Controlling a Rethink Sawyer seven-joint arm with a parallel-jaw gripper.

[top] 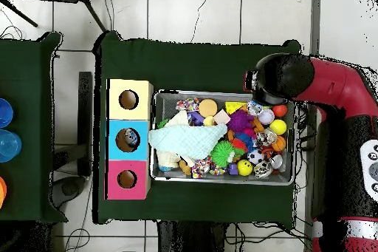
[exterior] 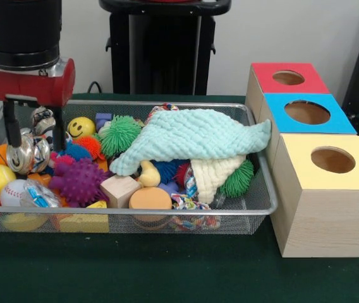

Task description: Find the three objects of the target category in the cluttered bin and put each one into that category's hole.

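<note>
The silver wire-mesh bin (exterior: 167,213) is packed with toys. It also shows in the overhead view (top: 221,182). My gripper (exterior: 34,148) hangs over the bin's left end in the front view, open, with its two black fingers (exterior: 7,126) wide apart. A shiny silver crinkled ball (exterior: 23,153) sits between them, close to the left finger. Three wooden boxes stand right of the bin, each with a round hole: red top (exterior: 265,71), blue top (exterior: 279,120) and yellow top (exterior: 299,148). In the overhead view the arm's black head (top: 284,77) hides the gripper.
A pale turquoise cloth (exterior: 192,136) and a cream cloth (exterior: 214,173) cover much of the bin's right half in the front view. Around them lie a purple spiky ball (exterior: 78,180), green spiky balls (exterior: 119,132), a smiley ball (exterior: 81,126), a baseball (exterior: 12,189), a wooden cube (exterior: 119,189) and an orange disc (exterior: 150,199).
</note>
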